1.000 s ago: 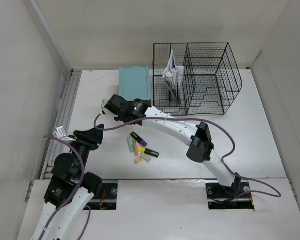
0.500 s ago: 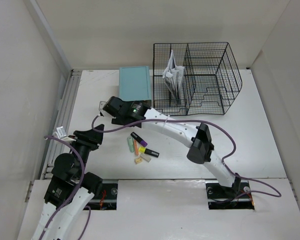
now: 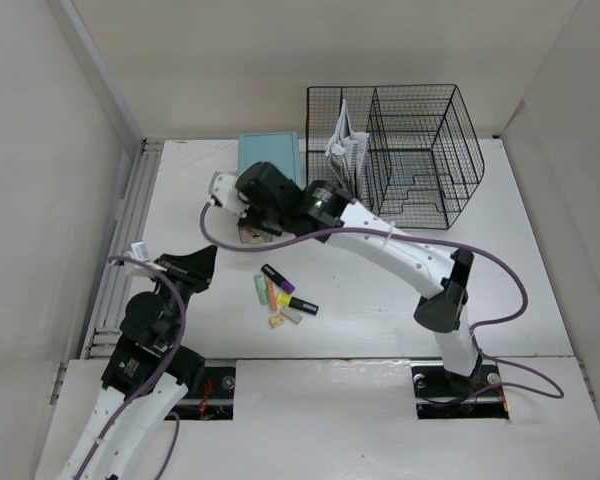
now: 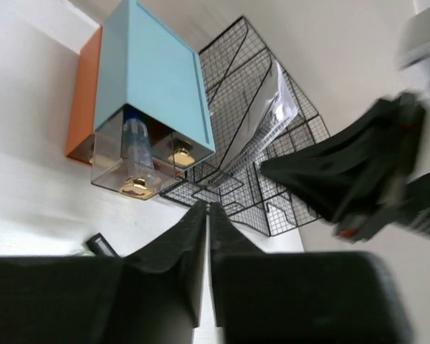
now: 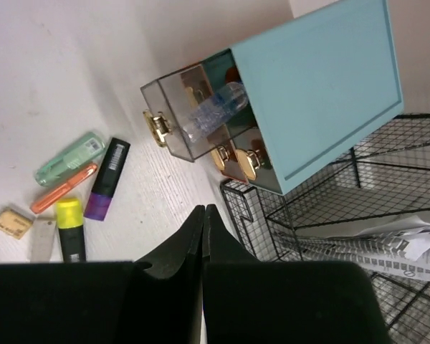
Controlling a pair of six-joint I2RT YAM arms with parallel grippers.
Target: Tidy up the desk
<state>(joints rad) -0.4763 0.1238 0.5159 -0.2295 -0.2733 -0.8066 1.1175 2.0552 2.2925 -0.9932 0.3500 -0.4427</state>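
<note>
The white desk (image 3: 500, 270) holds a teal drawer box (image 3: 270, 160) at the back. One clear drawer (image 5: 190, 118) stands pulled out, with a clear bottle (image 5: 215, 107) in it. Highlighters lie in front: green (image 5: 69, 158), orange (image 5: 64, 188), purple (image 5: 105, 179) and yellow (image 5: 70, 229), with two small erasers (image 3: 283, 318). My right gripper (image 3: 252, 212) is shut and empty, raised above the desk in front of the box. My left gripper (image 3: 202, 262) is shut and empty, left of the highlighters, pointing toward the box (image 4: 154, 79).
A black wire rack (image 3: 395, 155) with papers (image 3: 345, 150) stands right of the box, close to the right arm. A metal rail (image 3: 130, 230) runs along the desk's left edge. White walls enclose the back and both sides.
My right arm has lifted and swung back toward the teal box, partly uncovering the pulled-out drawer. My left arm has shifted slightly to the right.
</note>
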